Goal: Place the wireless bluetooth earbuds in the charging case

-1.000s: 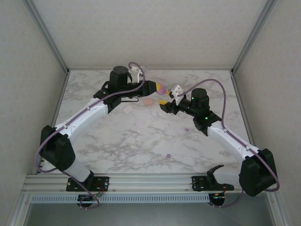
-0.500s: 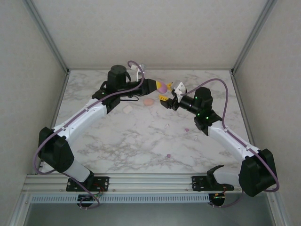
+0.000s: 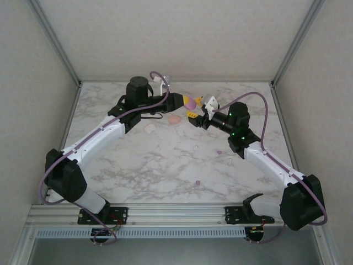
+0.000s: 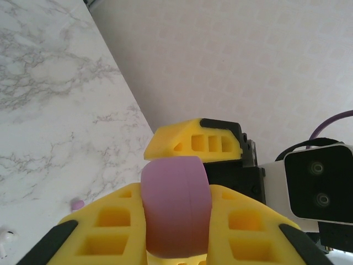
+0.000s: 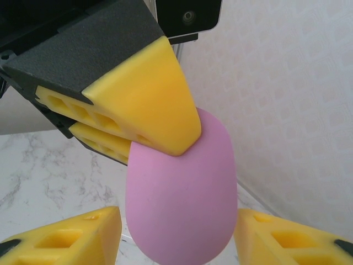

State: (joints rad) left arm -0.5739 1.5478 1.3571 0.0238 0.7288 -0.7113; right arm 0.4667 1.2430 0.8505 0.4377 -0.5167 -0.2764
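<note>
While the purple charging case (image 3: pixel 191 102) hangs just above the centre of the top view, clear of the marble surface (image 3: pixel 138 165), we see it as a smooth, egg-shaped lilac shell with a matte skin and no opening that we can make out. The left end effector (image 3: pixel 186 102) is clenched on it. At the bottom of the left wrist view its yellow fingers (image 4: pixel 110 226) press the case from both sides. The left arm climbs from the lower left corner of the top view, bends at a dark elbow by the left edge, and runs diagonally up to the centre with its wrist pointing towards the right of the frame. The right arm mirrors it from the lower right corner, reaching up and left so that the right end effector (image 3: pixel 197 107) meets the case head-on. In the right wrist view its two yellow fingers (image 5: pixel 66 243) stand spread at the bottom corners, just beside the rounded end of the case. They do not press it but merely flank it. Two purple earbuds lie loose on the surface, one (image 3: pixel 218 152) right of centre and one (image 3: pixel 197 182) lower down. A salmon-pink rounded case (image 3: pixel 174 119) and a white rounded case (image 3: pixel 150 128) rest on the surface below the left wrist.
</note>
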